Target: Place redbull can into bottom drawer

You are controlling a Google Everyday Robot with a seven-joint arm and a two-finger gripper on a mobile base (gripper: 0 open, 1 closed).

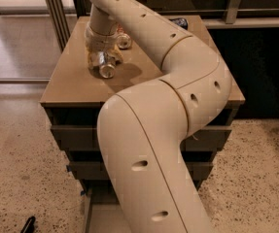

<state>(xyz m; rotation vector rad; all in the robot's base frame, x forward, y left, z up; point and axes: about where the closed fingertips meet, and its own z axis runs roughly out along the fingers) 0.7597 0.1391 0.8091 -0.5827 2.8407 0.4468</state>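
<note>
The redbull can point(106, 71), slim and silver, lies on its side on the brown cabinet top point(68, 84), its shiny end facing me. My gripper point(102, 62) comes down on it from above at the left of the top, and its fingers are closing around the can. The bottom drawer point(96, 216) is pulled open at the foot of the cabinet. Only a strip of its grey floor and left wall shows, since my arm hides the rest.
A red-orange can point(124, 41) lies just behind the gripper. A dark blue can point(181, 21) sits at the back right of the top. The two upper drawers point(73, 137) are shut. Metal posts point(56, 8) stand at the left, and a black object point(28, 224) lies on the speckled floor.
</note>
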